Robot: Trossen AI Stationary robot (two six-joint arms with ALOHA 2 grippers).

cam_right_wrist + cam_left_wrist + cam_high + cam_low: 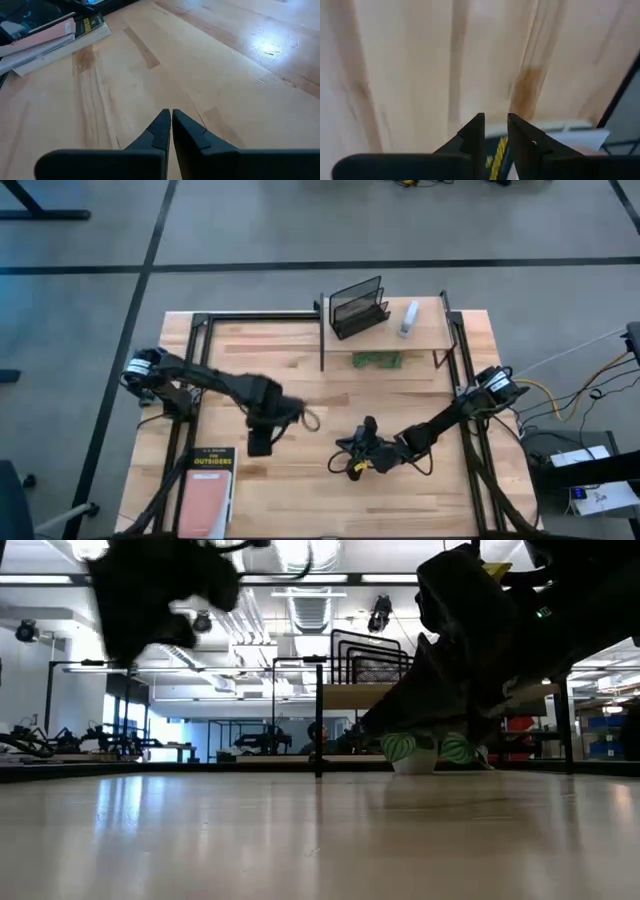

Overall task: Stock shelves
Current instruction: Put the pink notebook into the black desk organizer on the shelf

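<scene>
- Shelf (385,330) stands at the tabletop's (300,350) far edge, carrying a wire rack (358,306).
- Left gripper (260,442) hovers near the books (207,478), fingers slightly apart, empty.
- Right gripper (345,464) mid-tabletop, fingers pressed together.

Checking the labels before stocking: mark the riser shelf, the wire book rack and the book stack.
riser shelf (432,332): high view, bare board near its right end.
wire book rack (358,305): high view, mesh middle.
book stack (207,490): high view, top cover.
</scene>
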